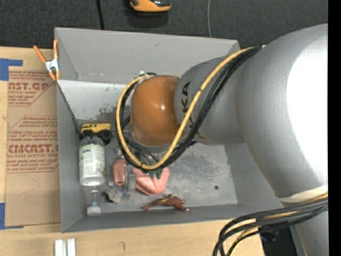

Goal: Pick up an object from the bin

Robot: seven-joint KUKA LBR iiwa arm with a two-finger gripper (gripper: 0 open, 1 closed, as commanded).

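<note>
Since orange wrist cover [154,111] hides tool, grip state can't tell; pink lump [153,182], bin [160,44] 6 o'clock: likely light, squashy; pinch mid-body.

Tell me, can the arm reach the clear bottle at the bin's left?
Probably yes: the bottle lies uncovered, left of the arm, though the bin wall close beside it may hamper.

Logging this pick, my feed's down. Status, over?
Pincer low mid-bin, grip unreadable under orange cover. Sits over pink lump. Crowding it: small pink piece and clear bottle toward view's left, brown twig-like bit below.
</note>
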